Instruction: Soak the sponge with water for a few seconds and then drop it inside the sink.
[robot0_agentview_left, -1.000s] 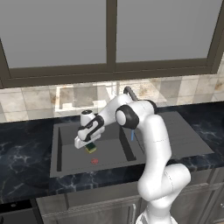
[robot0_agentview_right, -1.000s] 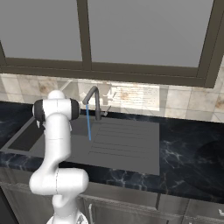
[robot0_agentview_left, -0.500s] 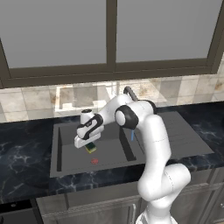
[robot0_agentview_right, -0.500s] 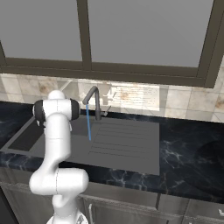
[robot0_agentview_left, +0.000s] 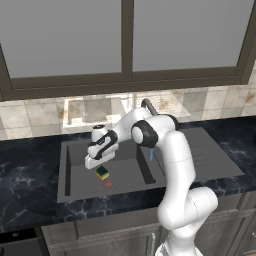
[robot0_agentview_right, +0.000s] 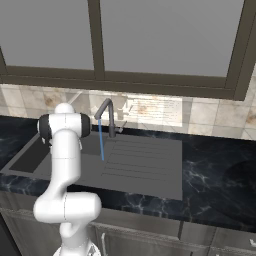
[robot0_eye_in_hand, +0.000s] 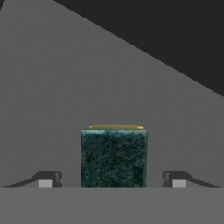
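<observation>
The sponge (robot0_eye_in_hand: 113, 157) lies on the sink (robot0_eye_in_hand: 65, 87) floor between the spread, empty end effector (robot0_eye_in_hand: 112, 179) fingertips.

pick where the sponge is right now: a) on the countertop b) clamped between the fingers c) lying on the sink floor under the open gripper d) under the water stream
C: the sponge lies on the sink floor below the gripper, and in the hand view both fingertips stand well clear of its sides.

Yellow sponge (robot0_agentview_left: 102, 173) with mottled dark green top. Matte dark grey sink (robot0_agentview_left: 75, 176), small red drain mark (robot0_agentview_left: 108, 184), thin light-blue water (robot0_agentview_right: 101, 141). Black marbled counter (robot0_agentview_right: 220, 172), beige mottled tiles (robot0_agentview_left: 30, 115).
</observation>
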